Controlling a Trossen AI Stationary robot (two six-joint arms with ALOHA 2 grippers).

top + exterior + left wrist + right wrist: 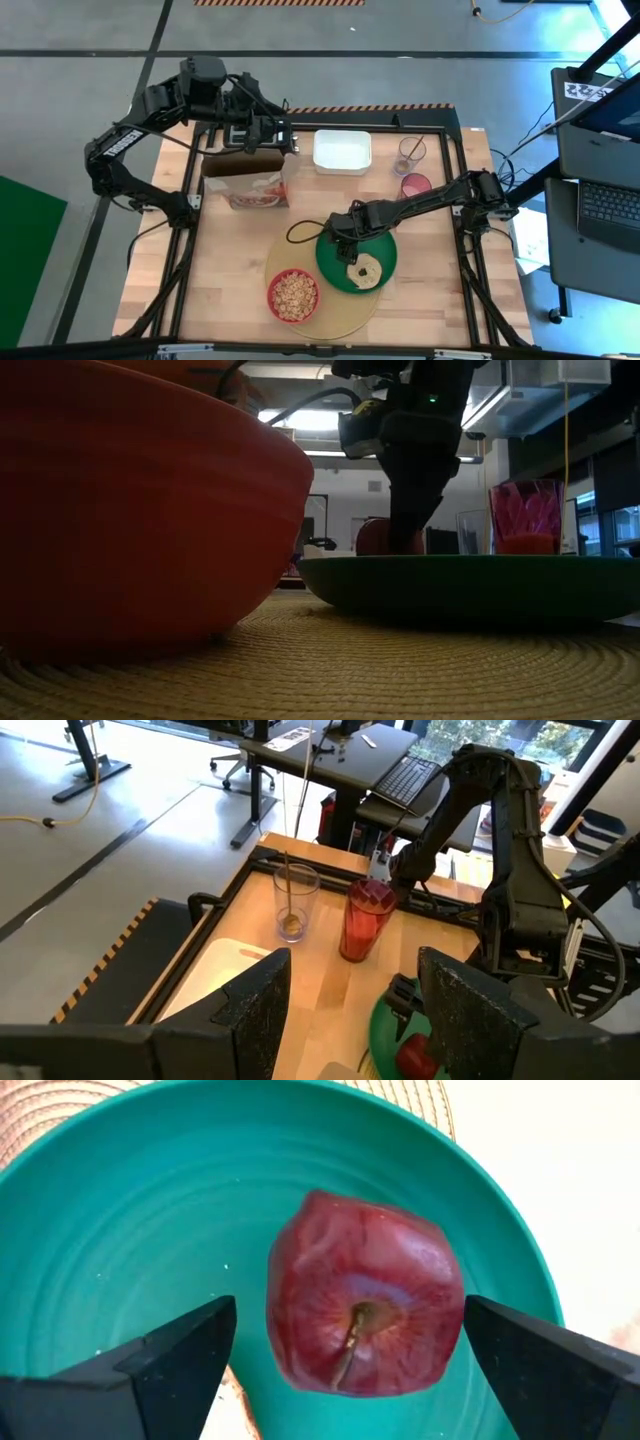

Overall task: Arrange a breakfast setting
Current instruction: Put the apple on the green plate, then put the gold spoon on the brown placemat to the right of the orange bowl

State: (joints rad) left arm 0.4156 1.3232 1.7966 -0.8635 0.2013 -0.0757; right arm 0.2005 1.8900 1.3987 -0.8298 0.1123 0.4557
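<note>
1. High view: nearest the table's front edge sits the red bowl [294,295] filled with cereal [293,290], resting on the round tan mat [340,315]. Beside it on the same mat lies the green plate [385,255], with the bagel [366,270] on its front part. The right gripper [340,236] reaches over the plate's far-left rim. The pink cup [415,186] stands off the mat, near a clear glass [410,152] and a white tray [342,151]. The left gripper [284,133] hangs over a cereal box [247,180] at the back left.

2. Low view: red bowl [140,500] looms closest on the woven mat [350,670]; behind it the plate [470,580], where the apple [375,538] shows beside the dark gripper descending onto the plate. The cup [525,515] stands farther back.

3. Left wrist view: left fingers [255,1010] are part open, holding nothing; past them the cup [365,920], the glass [295,900] and the apple [415,1055] on the plate [385,1030].

4. Right wrist view: right fingers [170,1360] are spread either side of the apple [365,1295], not touching it; the apple rests on the plate [130,1250].
</note>
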